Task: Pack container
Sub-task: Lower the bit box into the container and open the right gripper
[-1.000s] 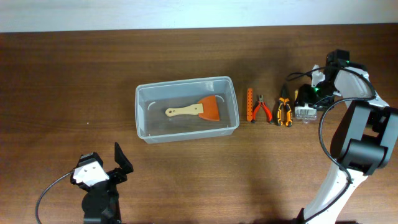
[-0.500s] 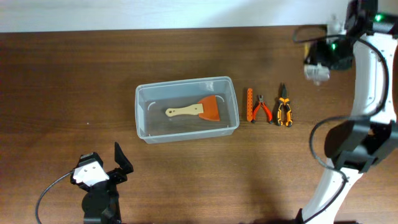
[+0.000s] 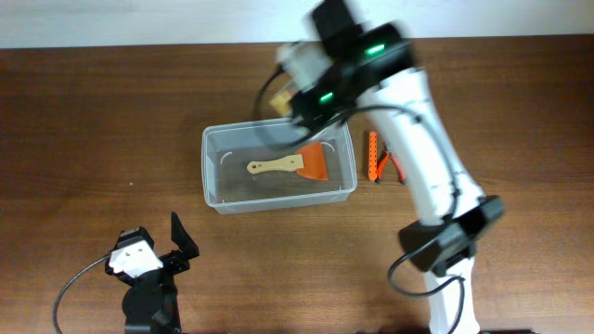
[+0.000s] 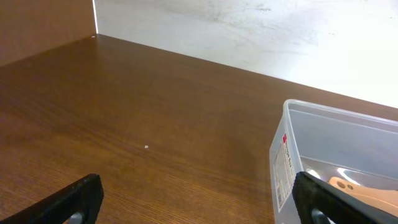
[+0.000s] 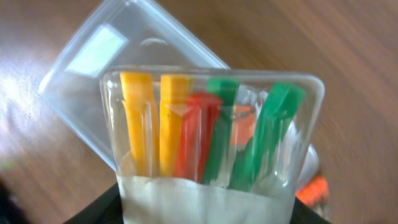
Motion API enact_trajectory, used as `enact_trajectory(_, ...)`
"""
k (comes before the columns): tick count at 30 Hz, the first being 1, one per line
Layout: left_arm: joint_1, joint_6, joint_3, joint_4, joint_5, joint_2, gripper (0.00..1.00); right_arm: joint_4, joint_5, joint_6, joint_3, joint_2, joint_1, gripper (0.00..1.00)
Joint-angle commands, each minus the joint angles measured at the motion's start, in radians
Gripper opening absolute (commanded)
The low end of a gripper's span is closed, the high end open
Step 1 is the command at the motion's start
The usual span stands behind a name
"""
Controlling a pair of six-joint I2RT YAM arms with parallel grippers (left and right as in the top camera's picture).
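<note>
Near the container (image 3: 232, 193), right claw (image 3: 290, 93) (fingertips hidden) grips box (image 5: 211, 134).

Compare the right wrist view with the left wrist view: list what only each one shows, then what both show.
Only the right wrist: a small clear box of yellow, red and green bits, filling most of the frame in front of the container, and a blurred orange object at the lower right. Only the left wrist: the open left gripper, the pale wall beyond the table's far edge, and a wooden handle lying inside the container. Both: the clear plastic container and the brown wooden table.
</note>
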Motion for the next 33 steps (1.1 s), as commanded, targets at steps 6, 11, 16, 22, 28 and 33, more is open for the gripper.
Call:
enact_trajectory(6, -0.004, 0.009, -0.004, -0.001, -0.004, -0.002, 0.99, 0.235, 0.044, -0.316, -0.247, 0.117, 0.175, 0.36)
enact_trajectory(11, -0.004, 0.009, -0.004, -0.001, -0.004, -0.002, 0.99, 0.372, 0.043, -0.401, -0.395, 0.153, 0.227, 0.36)
enact_trajectory(16, -0.004, 0.009, -0.004, -0.001, -0.003, -0.002, 0.99, 0.455, 0.043, -0.409, -0.473, 0.165, 0.27, 0.5)
enact_trajectory(22, -0.004, 0.009, -0.004, -0.001, -0.004, -0.002, 0.99, 0.488, 0.163, -0.39, -0.46, 0.161, 0.3, 0.61)
enact_trajectory(28, -0.004, 0.009, -0.004, -0.001, -0.004, -0.002, 0.99, 0.387, 0.44, -0.284, -0.333, 0.081, 0.245, 0.99)
enact_trajectory(33, -0.004, 0.009, -0.004, -0.001, -0.004, -0.002, 0.99, 0.282, 0.166, -0.209, -0.23, -0.021, 0.128, 0.99)
